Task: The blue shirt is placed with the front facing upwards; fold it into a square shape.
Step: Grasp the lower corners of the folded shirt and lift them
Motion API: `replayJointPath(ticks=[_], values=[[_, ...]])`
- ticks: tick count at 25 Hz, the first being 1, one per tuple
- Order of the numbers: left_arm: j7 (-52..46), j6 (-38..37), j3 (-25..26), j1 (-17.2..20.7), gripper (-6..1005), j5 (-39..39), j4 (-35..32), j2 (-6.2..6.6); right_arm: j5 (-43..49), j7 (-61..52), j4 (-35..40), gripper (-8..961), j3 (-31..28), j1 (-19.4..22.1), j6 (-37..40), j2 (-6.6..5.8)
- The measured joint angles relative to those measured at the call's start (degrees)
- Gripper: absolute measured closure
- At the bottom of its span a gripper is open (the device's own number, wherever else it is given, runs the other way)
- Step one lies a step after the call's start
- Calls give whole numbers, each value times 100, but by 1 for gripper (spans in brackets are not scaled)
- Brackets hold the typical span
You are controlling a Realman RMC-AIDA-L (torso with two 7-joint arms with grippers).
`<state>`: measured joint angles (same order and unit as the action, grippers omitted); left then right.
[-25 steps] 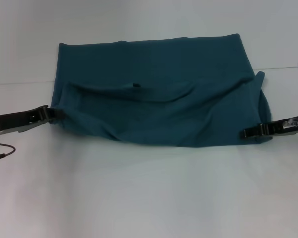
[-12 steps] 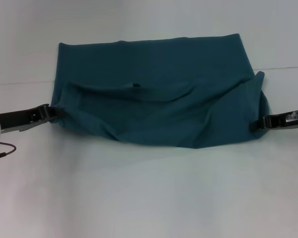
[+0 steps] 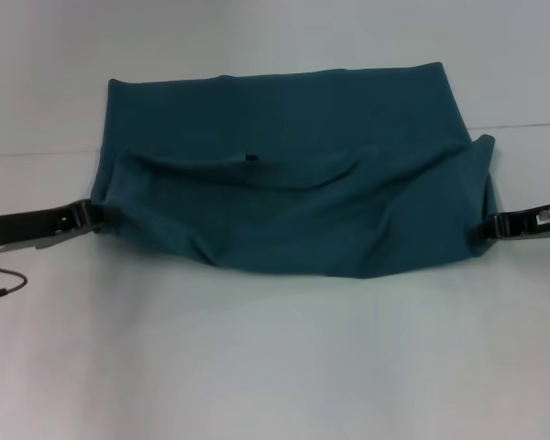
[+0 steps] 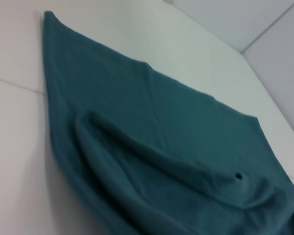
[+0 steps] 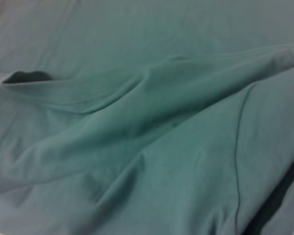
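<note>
One blue shirt (image 3: 293,174) lies spread across a white table (image 3: 275,367), seen from the robot's head camera. Two grippers are in view, one at each side edge of the cloth.

On the left, the left gripper (image 3: 93,214) reaches in low over the table, its dark fingers pinched together on the shirt's left edge. A thin dark cable (image 3: 2,289) hangs from that arm.

In the middle, the shirt is folded over on itself: a flat back layer lies farther from the robot, and a nearer layer is gathered over it, sagging in loose folds between the two grippers. The fold line shows one neck opening with one small dark label (image 3: 251,157).

On the right, the right gripper (image 3: 484,227) comes in from the side and is clamped on the shirt's right edge, which rises in a small peak above it.
</note>
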<state>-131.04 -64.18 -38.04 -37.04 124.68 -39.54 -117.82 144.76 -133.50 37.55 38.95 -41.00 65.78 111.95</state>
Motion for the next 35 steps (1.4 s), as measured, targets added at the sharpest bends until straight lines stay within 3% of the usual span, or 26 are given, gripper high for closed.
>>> replayJointPath(ticks=[6, 15, 18, 26, 35], values=[[-175, -951, 27, 140, 937, 436, -340, 127, 4, -79, 686, 917, 13, 181, 1107, -6], [-528, -2610, 31, 376, 937, 1339, -1056, 125, 203, -204, 1302, 917, 17, 438, 2611, -6], [-532, -3086, 27, 500, 937, 1556, -1278, 60, 436, -171, 1303, 917, 16, 495, 2918, 11], [-670, -3726, 19, 730, 937, 2021, -1503, -29, 891, -117, 1307, 917, 38, 641, 3446, 7], [-725, -4045, 34, 870, 937, 2528, -1531, -68, 1345, 44, 1285, 917, 100, 724, 3801, 106]])
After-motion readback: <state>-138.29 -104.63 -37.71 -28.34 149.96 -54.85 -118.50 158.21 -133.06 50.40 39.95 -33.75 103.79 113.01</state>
